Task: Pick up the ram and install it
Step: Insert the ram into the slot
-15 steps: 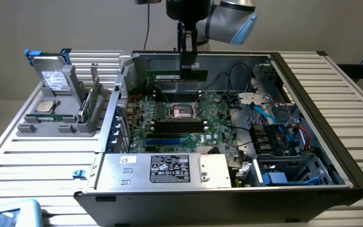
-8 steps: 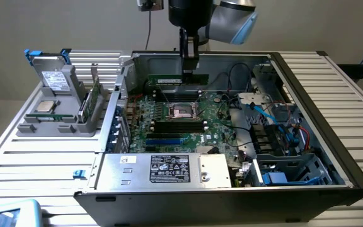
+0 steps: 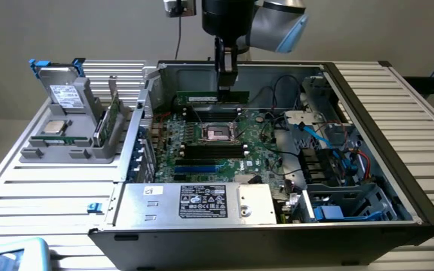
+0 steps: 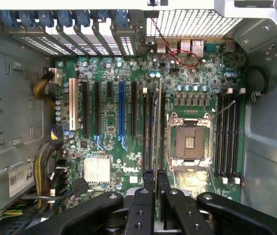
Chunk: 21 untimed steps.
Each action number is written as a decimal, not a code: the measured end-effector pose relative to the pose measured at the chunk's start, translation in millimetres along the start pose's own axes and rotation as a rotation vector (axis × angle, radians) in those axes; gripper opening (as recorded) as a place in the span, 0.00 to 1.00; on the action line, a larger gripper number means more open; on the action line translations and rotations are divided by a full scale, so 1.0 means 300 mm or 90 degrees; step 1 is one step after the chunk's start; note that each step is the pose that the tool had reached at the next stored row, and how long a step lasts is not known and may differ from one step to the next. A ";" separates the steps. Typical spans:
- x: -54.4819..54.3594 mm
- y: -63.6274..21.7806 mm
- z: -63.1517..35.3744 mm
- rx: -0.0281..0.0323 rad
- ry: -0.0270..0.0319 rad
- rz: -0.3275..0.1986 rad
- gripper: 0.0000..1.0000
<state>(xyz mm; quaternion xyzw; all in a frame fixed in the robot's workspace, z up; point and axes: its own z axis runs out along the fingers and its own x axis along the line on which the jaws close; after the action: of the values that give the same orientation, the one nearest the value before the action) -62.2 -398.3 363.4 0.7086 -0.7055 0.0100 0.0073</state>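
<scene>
Inside the open computer case [image 3: 386, 144], over the memory slots [image 4: 150, 127] beside the CPU socket [image 4: 190, 142]: end effector [image 4: 155, 174] nearly closed, pinching the ram [image 3: 205, 97] edge-down. Judged: install step. Seating calls for the stick parallel to a slot and straight travel down.

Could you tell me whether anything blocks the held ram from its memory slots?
Nothing visible does: the long green circuit-board ram, clamped in the gripper, hangs over bare black memory slots beside the square metal processor socket.
</scene>
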 end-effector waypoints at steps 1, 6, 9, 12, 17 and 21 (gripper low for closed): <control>-0.004 0.000 0.002 0.0000 0.0002 0.000 0.14; -0.013 0.000 0.017 -0.0001 0.0002 -0.003 0.14; -0.015 0.000 0.023 -0.0011 0.0002 -0.011 0.14; -0.015 -0.002 0.031 -0.0016 -0.0002 -0.016 0.14; -0.016 -0.011 0.060 -0.0017 -0.0004 -0.016 0.14; -0.017 -0.012 0.084 -0.0018 -0.0004 -0.016 0.14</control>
<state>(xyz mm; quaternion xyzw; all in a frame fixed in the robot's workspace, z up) -58.7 -393.9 338.0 0.7173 -0.6966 0.0087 0.0082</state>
